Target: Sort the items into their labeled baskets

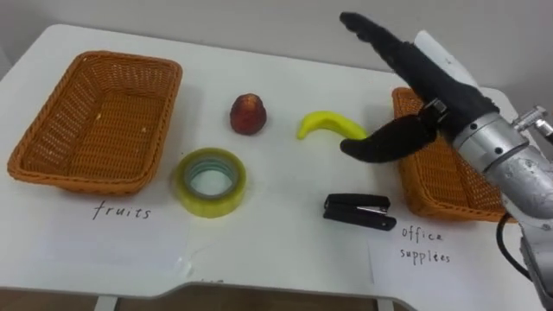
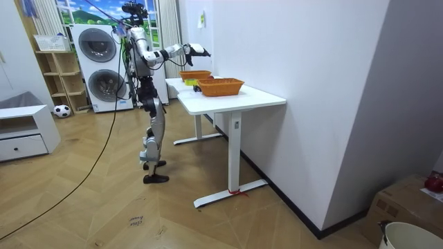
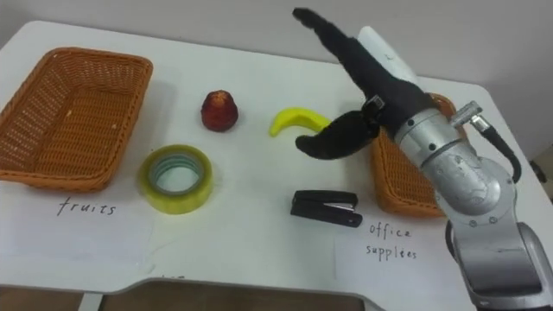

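Nothing is sorted: apple [image 1: 248,115], banana [image 1: 328,125], tape roll [image 1: 212,204] and stapler [image 1: 358,210] lie between the left basket [image 1: 52,164] and right basket [image 1: 432,203]. The right hand [image 1: 428,78] hovers over the banana, fingers straight, empty.

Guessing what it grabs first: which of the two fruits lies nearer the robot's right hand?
The yellow banana, its end close by the thumb of the open right hand. The red apple sits farther to the left, apart from the hand.
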`<state>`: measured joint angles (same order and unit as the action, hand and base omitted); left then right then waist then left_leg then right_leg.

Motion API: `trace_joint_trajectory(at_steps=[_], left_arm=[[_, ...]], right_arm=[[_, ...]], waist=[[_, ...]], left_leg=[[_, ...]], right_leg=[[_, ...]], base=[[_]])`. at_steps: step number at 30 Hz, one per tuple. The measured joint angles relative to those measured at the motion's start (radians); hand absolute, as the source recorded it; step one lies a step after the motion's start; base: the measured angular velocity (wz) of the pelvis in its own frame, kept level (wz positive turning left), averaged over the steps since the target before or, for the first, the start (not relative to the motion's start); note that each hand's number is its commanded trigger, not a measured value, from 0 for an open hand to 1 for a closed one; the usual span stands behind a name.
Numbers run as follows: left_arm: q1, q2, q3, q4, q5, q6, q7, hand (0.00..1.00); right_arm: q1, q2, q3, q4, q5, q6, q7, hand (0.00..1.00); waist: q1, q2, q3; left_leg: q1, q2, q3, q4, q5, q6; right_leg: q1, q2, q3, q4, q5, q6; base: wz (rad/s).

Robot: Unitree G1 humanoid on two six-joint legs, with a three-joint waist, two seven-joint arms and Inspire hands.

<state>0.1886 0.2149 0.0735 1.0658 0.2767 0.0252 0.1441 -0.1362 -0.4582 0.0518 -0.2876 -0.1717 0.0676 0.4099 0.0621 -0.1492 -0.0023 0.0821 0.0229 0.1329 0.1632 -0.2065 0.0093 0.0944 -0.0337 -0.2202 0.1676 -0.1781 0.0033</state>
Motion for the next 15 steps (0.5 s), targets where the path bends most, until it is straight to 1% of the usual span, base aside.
trace_joint_trajectory(at_steps=[4, 9, 11, 13, 15], left_arm=[[0.001, 0.0, 0.0, -0.007, 0.0, 0.013, -0.005, 0.0], [-0.007, 0.001, 0.0, -0.007, -0.011, 0.019, -0.023, 0.0], [-0.008, 0.001, -0.001, -0.007, -0.01, 0.02, -0.025, 0.0], [-0.011, 0.003, -0.001, -0.008, -0.01, 0.02, -0.026, 0.0], [-0.013, 0.006, -0.001, -0.008, -0.01, 0.02, -0.026, 0.0]], right_arm=[[0.0, 0.0, 0.005, 0.0, 0.004, 0.016, 0.054, 0.0], [0.021, 0.0, 0.007, 0.007, 0.005, 0.032, 0.117, 0.0], [0.022, 0.0, 0.023, 0.024, 0.005, 0.043, 0.152, 0.0], [0.022, 0.0, 0.028, 0.061, 0.005, 0.047, 0.175, 0.0], [0.022, 0.0, 0.035, 0.086, 0.004, 0.059, 0.193, 0.0]], waist=[[0.009, -0.006, -0.0018], [0.027, -0.006, 0.0011], [0.028, -0.006, 0.0055], [0.028, -0.008, 0.0071], [0.03, -0.011, 0.0101]], left_leg=[[0.001, -0.001, -0.005, 0.001, 0.0, 0.0], [0.002, 0.0, -0.005, 0.001, 0.0, 0.0], [0.001, 0.001, -0.006, 0.001, 0.0, 0.0], [0.001, 0.001, -0.005, 0.001, 0.0, 0.0], [0.001, 0.0, -0.005, 0.001, 0.0, 0.0]], right_leg=[[0.001, -0.002, -0.003, 0.0, 0.0, 0.0], [0.004, -0.001, -0.002, -0.002, 0.0, 0.0], [0.004, -0.001, -0.003, -0.002, 0.0, 0.0], [0.005, -0.001, -0.003, -0.001, 0.0, 0.0], [0.004, 0.0, -0.004, -0.001, 0.0, 0.0]], base=[[0.03], [0.0], [0.0], [0.0], [0.0]])
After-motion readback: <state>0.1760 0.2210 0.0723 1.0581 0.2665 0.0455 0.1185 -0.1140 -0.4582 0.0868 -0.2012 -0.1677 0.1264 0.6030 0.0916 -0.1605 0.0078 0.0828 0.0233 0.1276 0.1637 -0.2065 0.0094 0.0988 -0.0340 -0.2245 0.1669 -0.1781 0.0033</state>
